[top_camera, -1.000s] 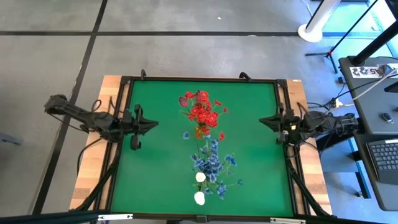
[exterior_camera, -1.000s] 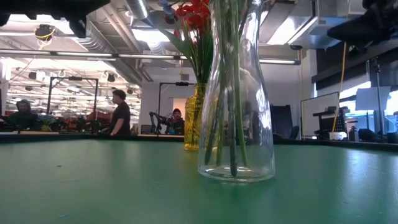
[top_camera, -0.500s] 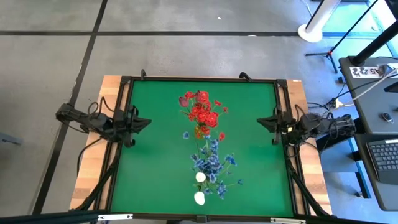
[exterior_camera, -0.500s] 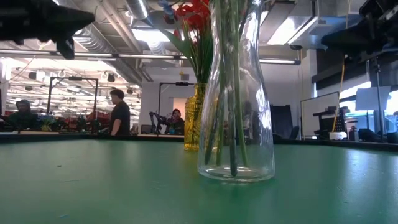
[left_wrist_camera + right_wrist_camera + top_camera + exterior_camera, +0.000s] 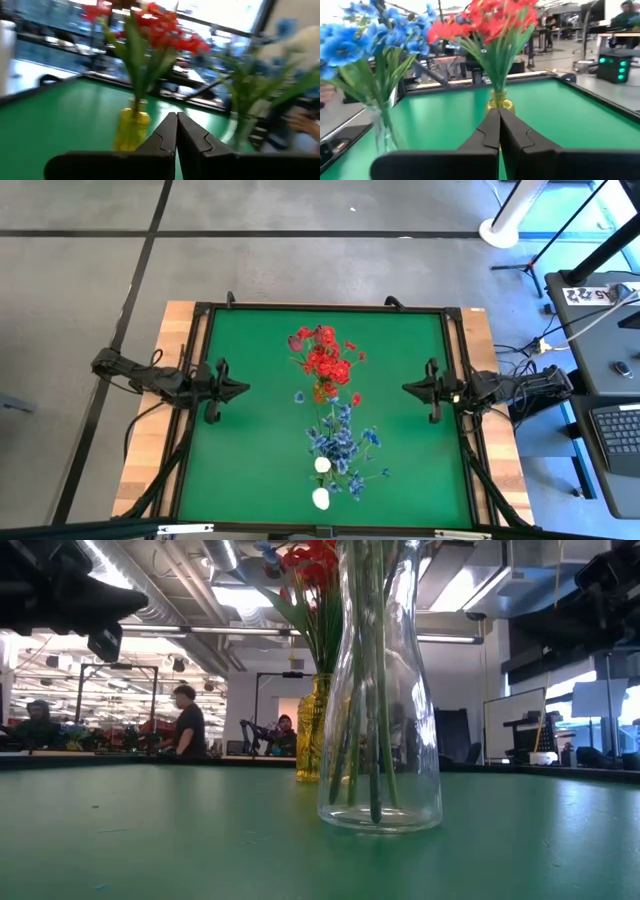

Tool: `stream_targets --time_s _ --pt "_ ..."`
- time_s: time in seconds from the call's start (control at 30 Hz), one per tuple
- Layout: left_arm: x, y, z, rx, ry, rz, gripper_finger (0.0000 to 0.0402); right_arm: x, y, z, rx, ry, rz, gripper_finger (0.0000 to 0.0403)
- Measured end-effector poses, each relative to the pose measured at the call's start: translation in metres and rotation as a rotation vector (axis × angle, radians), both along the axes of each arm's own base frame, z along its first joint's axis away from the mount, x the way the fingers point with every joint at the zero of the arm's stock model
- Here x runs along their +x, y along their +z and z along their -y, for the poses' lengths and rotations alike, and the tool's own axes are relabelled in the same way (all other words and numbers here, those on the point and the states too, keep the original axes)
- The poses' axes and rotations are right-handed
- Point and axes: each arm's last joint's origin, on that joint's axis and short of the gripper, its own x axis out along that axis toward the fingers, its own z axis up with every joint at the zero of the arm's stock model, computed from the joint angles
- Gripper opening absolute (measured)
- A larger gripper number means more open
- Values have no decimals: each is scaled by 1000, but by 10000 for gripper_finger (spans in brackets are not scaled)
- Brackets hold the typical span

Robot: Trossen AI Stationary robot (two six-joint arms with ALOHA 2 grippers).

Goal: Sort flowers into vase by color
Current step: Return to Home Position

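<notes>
Red flowers (image 5: 325, 360) stand with their stems in a yellow vase (image 5: 312, 730) at the table's far middle. Blue flowers (image 5: 342, 442) and two white tulips (image 5: 320, 480) stand in a clear glass vase (image 5: 380, 690) nearer the near edge, their green stems reaching its bottom. My left gripper (image 5: 244, 388) hovers above the left side of the mat, shut and holding nothing, and points at the vases. My right gripper (image 5: 408, 389) hovers above the right side, also shut with nothing in it. The left wrist view shows the shut gripper (image 5: 176, 126) facing the yellow vase (image 5: 131, 127); the right wrist view shows the other shut gripper (image 5: 499, 120) facing it too (image 5: 500, 105).
The green mat (image 5: 250, 460) lies inside a black frame (image 5: 195, 360) on a wooden table. Bare mat lies between each gripper and the vases. People (image 5: 190, 720) and desks show in the room beyond the far edge. A desk with a keyboard (image 5: 620, 430) stands to the right.
My left gripper drew back toward the table's left edge, then came forward again a little toward the near edge, and sank lower. My right gripper moved toward the table's middle and slightly toward the near edge. The flowers and vases stayed put.
</notes>
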Motion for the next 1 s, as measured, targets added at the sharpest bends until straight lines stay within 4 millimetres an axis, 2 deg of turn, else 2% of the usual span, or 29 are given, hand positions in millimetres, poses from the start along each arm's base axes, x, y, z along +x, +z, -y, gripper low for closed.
stream_targets --time_s 0.1,1.0 --pt "0 -1 1 -5 -51 -4 0 0 0 0 0 5 3 3" --pt "0 -1 2 13 -57 -6 13 1 -2 0 4 0 -14 3"
